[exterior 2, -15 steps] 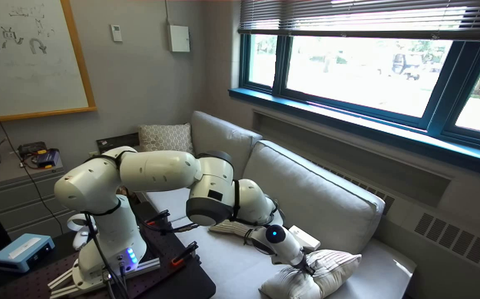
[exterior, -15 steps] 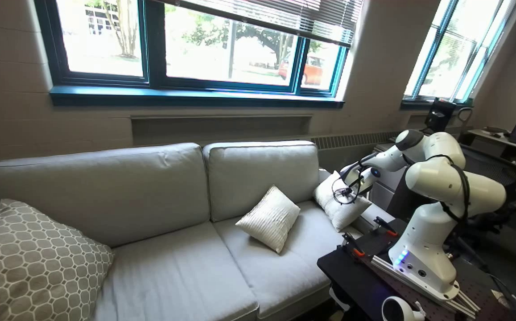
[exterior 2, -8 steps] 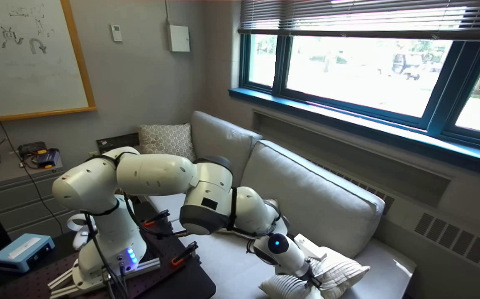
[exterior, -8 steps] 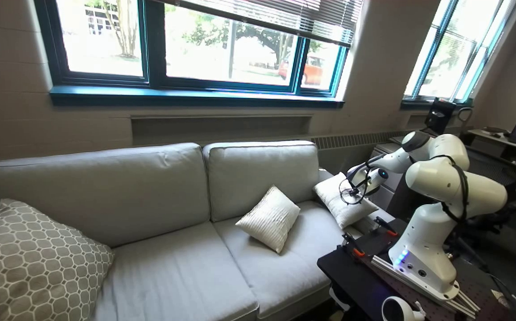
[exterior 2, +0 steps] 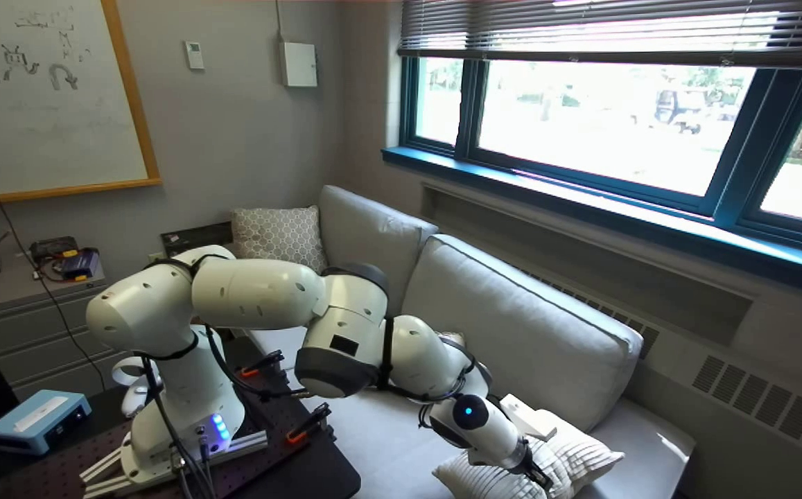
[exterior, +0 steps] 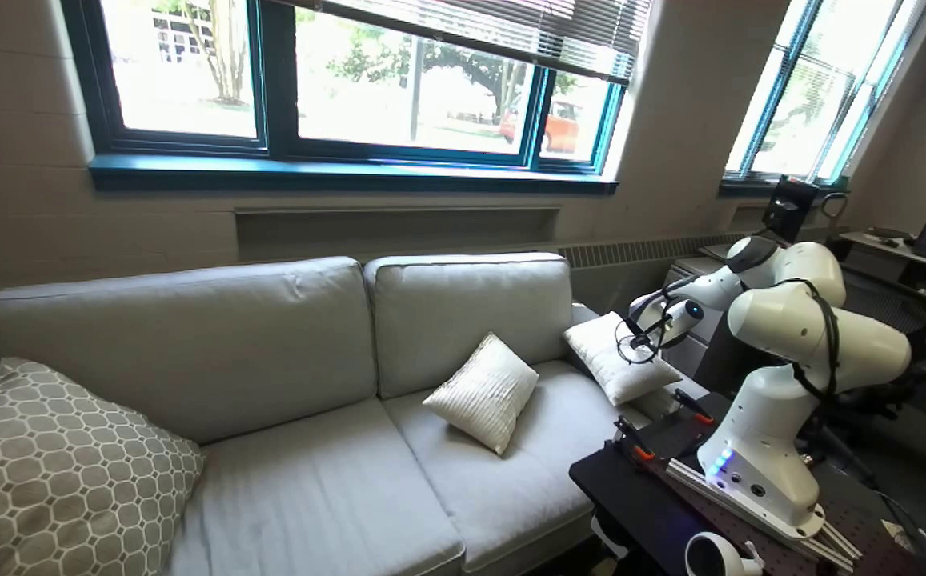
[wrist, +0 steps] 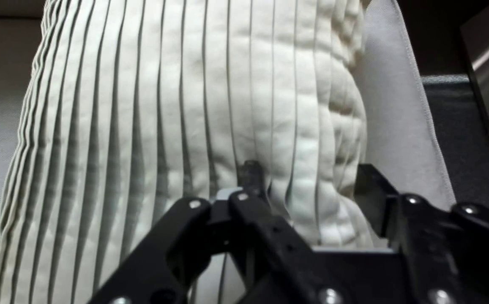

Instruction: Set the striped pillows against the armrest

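Note:
One striped pillow (exterior: 603, 344), cream with narrow pleats, lies tilted at the sofa's end, its outer side over the armrest (exterior: 688, 382). My gripper (exterior: 637, 344) is low over that pillow in both exterior views. In the wrist view the pleated pillow (wrist: 176, 105) fills most of the picture, and my gripper (wrist: 309, 175) is open across its edge: a finger (wrist: 253, 175) presses into the pleats and the opposite one stands just outside the edge, by the grey armrest (wrist: 396, 109). Another striped pillow (exterior: 487, 392) leans diagonally on the seat, largely hidden behind the arm in an exterior view.
A large lattice-patterned pillow (exterior: 70, 472) sits at the sofa's far end. The tall back cushion (exterior: 471, 312) rises behind the seat. A dark table (exterior: 631, 496) with clamps carries the arm's base beside the sofa front.
My arm has moved outward toward the armrest, and the pillow under it has shifted the same way and tipped over a little. The jaws have come apart. The other striped pillow stayed put.

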Controlling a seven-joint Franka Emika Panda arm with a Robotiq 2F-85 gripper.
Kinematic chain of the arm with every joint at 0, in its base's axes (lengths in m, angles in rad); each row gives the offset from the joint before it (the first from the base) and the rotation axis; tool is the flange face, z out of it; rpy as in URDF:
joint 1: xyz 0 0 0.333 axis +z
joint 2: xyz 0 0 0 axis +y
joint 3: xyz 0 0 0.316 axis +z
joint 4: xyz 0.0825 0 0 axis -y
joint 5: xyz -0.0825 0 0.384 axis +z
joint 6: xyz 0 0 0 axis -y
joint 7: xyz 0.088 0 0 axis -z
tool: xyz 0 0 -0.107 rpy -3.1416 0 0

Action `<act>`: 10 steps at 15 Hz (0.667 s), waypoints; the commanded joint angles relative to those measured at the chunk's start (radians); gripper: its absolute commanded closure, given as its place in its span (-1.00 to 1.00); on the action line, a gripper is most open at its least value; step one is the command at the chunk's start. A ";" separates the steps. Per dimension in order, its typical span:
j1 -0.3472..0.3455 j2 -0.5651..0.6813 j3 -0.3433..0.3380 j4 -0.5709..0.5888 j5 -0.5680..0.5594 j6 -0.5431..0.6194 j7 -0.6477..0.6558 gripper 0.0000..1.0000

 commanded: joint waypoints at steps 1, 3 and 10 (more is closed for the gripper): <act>-0.014 0.014 0.034 0.044 -0.019 0.004 -0.031 -0.81; -0.021 0.014 0.057 0.066 -0.036 0.000 -0.041 -1.00; -0.077 0.022 0.209 0.128 -0.231 0.002 -0.059 -1.00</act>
